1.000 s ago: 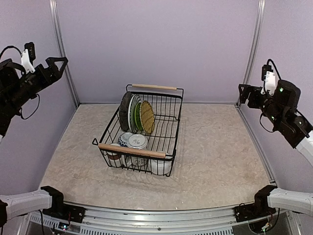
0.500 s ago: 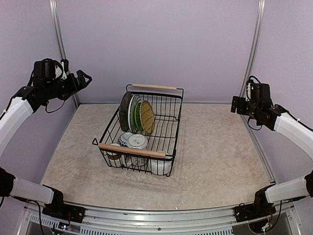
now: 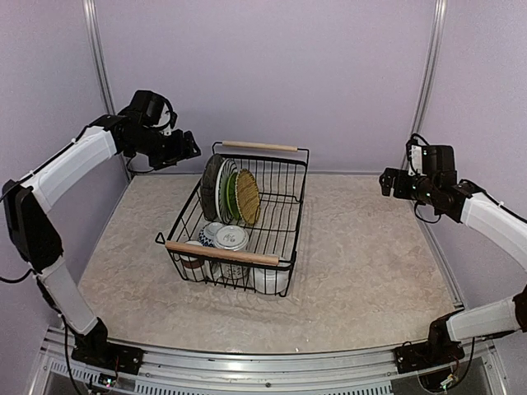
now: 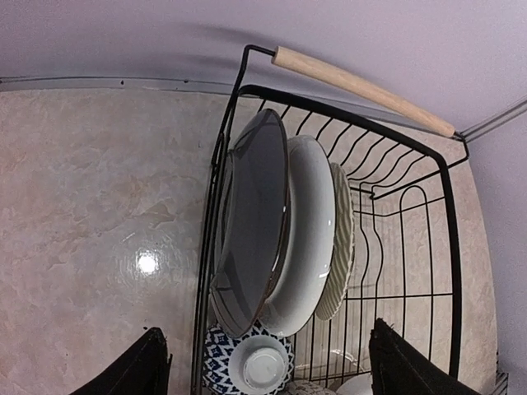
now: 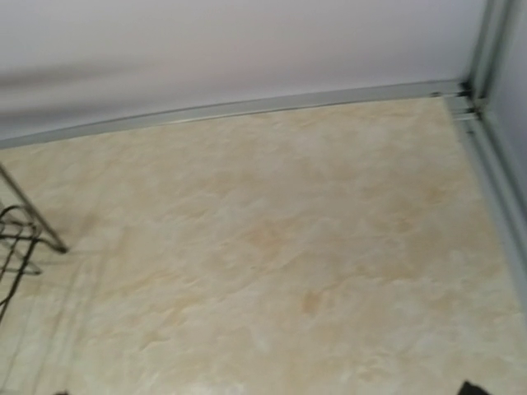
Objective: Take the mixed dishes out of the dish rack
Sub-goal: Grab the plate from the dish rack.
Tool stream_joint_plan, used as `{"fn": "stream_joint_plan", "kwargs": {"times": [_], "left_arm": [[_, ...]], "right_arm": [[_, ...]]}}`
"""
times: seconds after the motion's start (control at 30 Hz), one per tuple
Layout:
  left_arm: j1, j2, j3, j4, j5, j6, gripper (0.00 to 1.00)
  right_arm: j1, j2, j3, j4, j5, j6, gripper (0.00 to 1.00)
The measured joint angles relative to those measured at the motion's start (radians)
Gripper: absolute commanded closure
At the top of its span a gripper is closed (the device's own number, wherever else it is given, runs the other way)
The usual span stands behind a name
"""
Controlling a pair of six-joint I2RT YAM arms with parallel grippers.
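Note:
The black wire dish rack (image 3: pixel 222 253) with two wooden handles stands mid-table. At its back stand four upright plates: a dark one (image 3: pixel 212 186), a white-and-green one (image 3: pixel 226 191), a green one and a ribbed tan one (image 3: pixel 247 197). At its front lie a blue-patterned white bowl (image 3: pixel 210 233), a brown mug (image 3: pixel 191 257) and a white mug (image 3: pixel 270 280). My left gripper (image 3: pixel 188 151) hovers open above the rack's back left corner. In the left wrist view its fingers straddle the plates (image 4: pixel 251 222) and bowl (image 4: pixel 216 366). My right gripper (image 3: pixel 387 181) is open and empty, well right of the rack.
The rack's far handle (image 4: pixel 362 90) lies near the back wall. The right wrist view shows bare beige tabletop (image 5: pixel 272 247), a bit of rack wire (image 5: pixel 20 234) at the left and the wall frame rail (image 5: pixel 494 164) at the right.
My left arm has swung in from the far left to above the rack's back left corner. My right gripper has dropped and moved slightly left. The dishes have not moved.

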Motion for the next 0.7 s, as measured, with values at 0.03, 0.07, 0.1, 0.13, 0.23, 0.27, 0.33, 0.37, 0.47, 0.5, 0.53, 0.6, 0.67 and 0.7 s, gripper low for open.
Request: {"fn": "stream_joint_plan", "kwargs": {"times": [0.03,0.07,0.1,0.13,0.23,0.27,0.33,0.37,0.47,0.5,0.53,0.6,0.67,0.7], "left_arm": [[-0.014,0.028,0.03,-0.015,-0.013,0.003,0.28],[-0.032,0.071,0.077,-0.042,-0.032,0.008,0.31],[-0.043,0.1,0.107,-0.054,-0.046,0.009,0.33],[-0.055,0.136,0.145,-0.074,-0.064,0.015,0.36],[-0.084,0.243,0.25,-0.123,-0.116,0.031,0.44],[-0.088,0.266,0.269,-0.131,-0.127,0.033,0.46],[-0.094,0.319,0.314,-0.158,-0.154,0.041,0.51],[-0.095,0.343,0.335,-0.171,-0.167,0.045,0.54],[-0.098,0.4,0.385,-0.201,-0.204,0.056,0.58],[-0.098,0.417,0.399,-0.211,-0.219,0.061,0.6],[-0.098,0.433,0.411,-0.22,-0.235,0.066,0.63],[-0.1,0.454,0.425,-0.232,-0.255,0.076,0.67],[-0.103,0.476,0.44,-0.243,-0.27,0.089,0.69],[-0.106,0.485,0.449,-0.247,-0.278,0.095,0.71]], "right_arm": [[0.0,0.0,-0.002,0.001,-0.01,0.0,0.0],[0.0,0.0,-0.006,0.003,-0.023,0.0,0.0],[0.0,0.0,-0.01,0.004,-0.033,0.0,0.0],[0.0,0.0,-0.014,0.006,-0.043,0.0,0.0],[0.0,-0.003,-0.027,0.006,-0.062,0.001,0.0],[0.0,-0.004,-0.031,0.005,-0.065,0.0,0.0],[0.0,-0.005,-0.032,0.005,-0.07,0.0,0.0],[0.0,-0.006,-0.033,0.006,-0.071,0.0,0.0],[0.0,-0.007,-0.034,0.005,-0.072,0.0,0.0],[0.0,-0.008,-0.034,0.005,-0.072,0.0,0.0],[0.0,-0.008,-0.034,0.006,-0.072,0.0,0.0],[0.0,-0.008,-0.034,0.006,-0.072,0.0,0.0],[0.0,-0.008,-0.034,0.006,-0.072,0.0,0.0],[0.0,-0.008,-0.034,0.006,-0.072,0.0,0.0]]}}
